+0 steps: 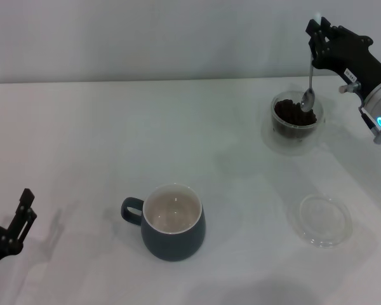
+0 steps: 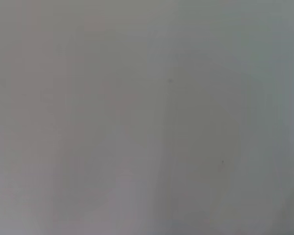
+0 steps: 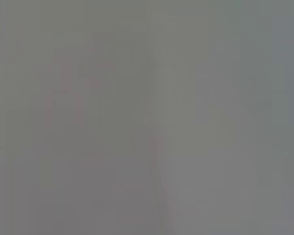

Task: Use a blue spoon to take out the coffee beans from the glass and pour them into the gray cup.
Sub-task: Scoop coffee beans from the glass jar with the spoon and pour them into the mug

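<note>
So the right gripper [image 1: 317, 33] is pinching the spoon [image 1: 310, 86] by its handle, bowl just above the beans [image 1: 294, 114] inside the glass [image 1: 296, 124]. Cup [image 1: 171, 222] sits well apart, near centre. Left gripper [image 1: 19, 216] is parked low, fingers spread.

There is one blue spoon [image 1: 309, 86], one glass [image 1: 295, 122] with many coffee beans [image 1: 292, 114] inside, too many to count, one gray cup [image 1: 173, 222], and one flat clear glass saucer [image 1: 325, 219]. Two grippers are visible: the left gripper [image 1: 16, 222] and the right gripper [image 1: 319, 33].
</note>
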Motion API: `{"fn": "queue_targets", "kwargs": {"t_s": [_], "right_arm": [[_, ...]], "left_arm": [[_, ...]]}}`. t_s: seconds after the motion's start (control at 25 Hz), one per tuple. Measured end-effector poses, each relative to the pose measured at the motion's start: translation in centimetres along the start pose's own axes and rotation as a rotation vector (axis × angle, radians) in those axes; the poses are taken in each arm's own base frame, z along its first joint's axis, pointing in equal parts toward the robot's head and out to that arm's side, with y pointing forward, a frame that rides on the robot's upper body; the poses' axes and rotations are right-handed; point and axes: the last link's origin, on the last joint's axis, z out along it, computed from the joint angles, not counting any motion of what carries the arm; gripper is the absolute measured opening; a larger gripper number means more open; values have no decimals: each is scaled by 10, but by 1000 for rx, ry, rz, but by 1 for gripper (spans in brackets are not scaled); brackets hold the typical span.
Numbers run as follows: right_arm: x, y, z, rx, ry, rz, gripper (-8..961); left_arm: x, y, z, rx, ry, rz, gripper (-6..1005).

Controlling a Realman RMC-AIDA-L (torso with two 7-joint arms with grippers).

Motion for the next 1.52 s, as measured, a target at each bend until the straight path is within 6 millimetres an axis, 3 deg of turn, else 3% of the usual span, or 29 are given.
{"fn": "queue_targets", "kwargs": {"t_s": [0.96, 1.52], "right_arm": [[17, -14, -5, 101, 97, 42, 144], [23, -14, -10, 114, 113, 198, 143]], "left_arm": [[-1, 0, -1, 5, -4, -3, 736], [-1, -1, -3, 7, -5, -2, 736]]}}
